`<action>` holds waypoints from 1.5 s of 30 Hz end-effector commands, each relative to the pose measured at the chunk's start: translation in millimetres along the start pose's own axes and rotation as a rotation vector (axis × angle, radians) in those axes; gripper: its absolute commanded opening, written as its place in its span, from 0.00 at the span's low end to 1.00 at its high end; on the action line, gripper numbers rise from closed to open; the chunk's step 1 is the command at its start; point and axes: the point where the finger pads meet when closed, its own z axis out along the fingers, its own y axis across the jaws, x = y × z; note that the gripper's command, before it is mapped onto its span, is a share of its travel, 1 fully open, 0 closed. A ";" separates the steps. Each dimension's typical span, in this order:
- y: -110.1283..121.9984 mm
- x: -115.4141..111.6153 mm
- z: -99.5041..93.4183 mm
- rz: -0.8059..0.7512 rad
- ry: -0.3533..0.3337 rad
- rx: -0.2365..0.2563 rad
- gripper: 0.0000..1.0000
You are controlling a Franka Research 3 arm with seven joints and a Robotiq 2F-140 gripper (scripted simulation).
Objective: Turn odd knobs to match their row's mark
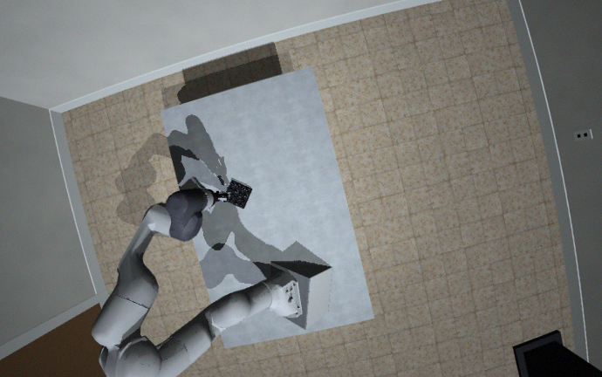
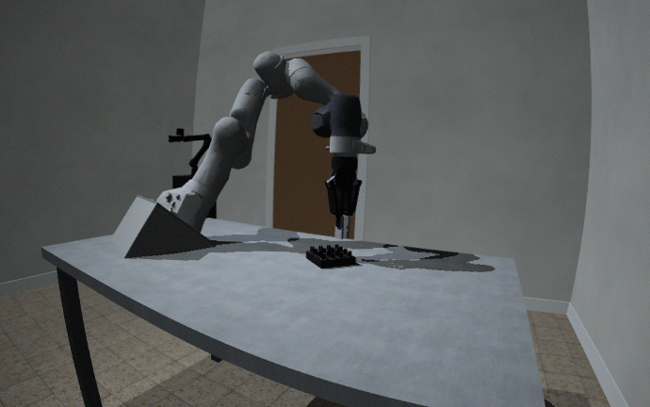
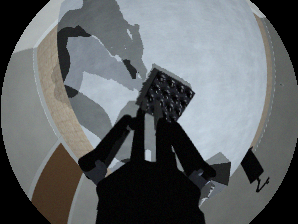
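End effector (image 2: 343, 233) above the knob box (image 2: 331, 256), fingers nearly clenched and grasping nothing

The knob box stands on the table (image 2: 365, 331) somewhat nearer one long edge than the other, about halfway along it and well apart from every corner. The end effector hangs just over the side of the box nearest that edge, not touching a knob. The next knob is best approached straight down. In my judgement the fingers should first be opened enough to take the small cylinder on both sides. They should then be centred on its axis and turned slowly, so that the light box does not slide and no neighbouring knob is brushed. The box is a flat, square, matte black block with short round knobs in a tight grid. Their white lines are too small to read. The table is a smooth, mottled grey plate on dark legs.
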 end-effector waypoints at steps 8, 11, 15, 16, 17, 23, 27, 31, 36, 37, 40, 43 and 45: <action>-0.2 -2.6 -1.9 0.016 -0.010 -0.003 0.12; -0.2 -2.6 -1.9 0.016 -0.010 -0.003 0.12; -0.2 -2.6 -2.6 0.016 -0.010 -0.003 1.00; -0.2 -2.6 -3.4 0.016 -0.010 -0.003 1.00; -0.2 -2.6 -4.8 0.016 -0.010 -0.003 1.00; -0.3 -2.4 -24.2 0.016 -0.010 -0.003 1.00; -0.3 -2.3 -34.9 0.016 -0.010 -0.003 1.00; -0.4 -2.0 -60.5 0.016 -0.010 -0.003 1.00; -0.4 -1.7 -88.1 0.016 -0.010 -0.003 1.00; -0.4 -1.7 -91.9 0.016 -0.010 -0.003 1.00; -0.5 -1.6 -99.1 0.016 -0.010 -0.003 1.00; -0.5 -1.6 -100.2 0.016 -0.010 -0.003 1.00; -0.5 -1.6 -101.1 0.016 -0.010 -0.003 1.00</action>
